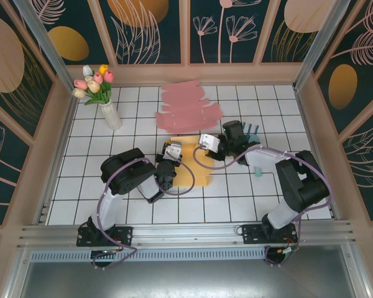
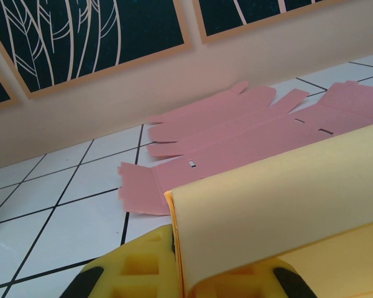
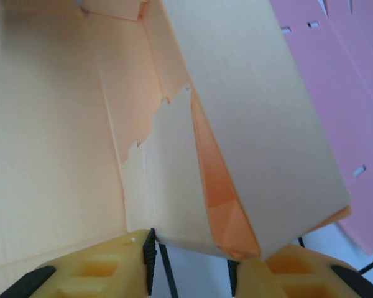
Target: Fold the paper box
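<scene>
The yellow-orange paper box (image 1: 190,166) lies partly folded on the tiles between my two grippers. My left gripper (image 1: 172,153) is at its left edge. In the left wrist view that gripper (image 2: 179,254) is shut on the box (image 2: 280,205), whose edge runs down between the yellow fingers (image 2: 133,261). My right gripper (image 1: 207,144) is at the box's upper right corner. In the right wrist view its jaws (image 3: 191,264) stand apart. A raised, doubled-over wall of the box (image 3: 255,124) rests across the fingertips (image 3: 99,270), with bare tile showing between the pads.
Flat pink paper sheets (image 1: 188,108) lie just beyond the box, toward the back wall, and show as pink sheets (image 2: 236,133) in the left wrist view. A white vase of tulips (image 1: 109,110) stands at the back left. A teal object (image 1: 253,131) sits behind the right gripper.
</scene>
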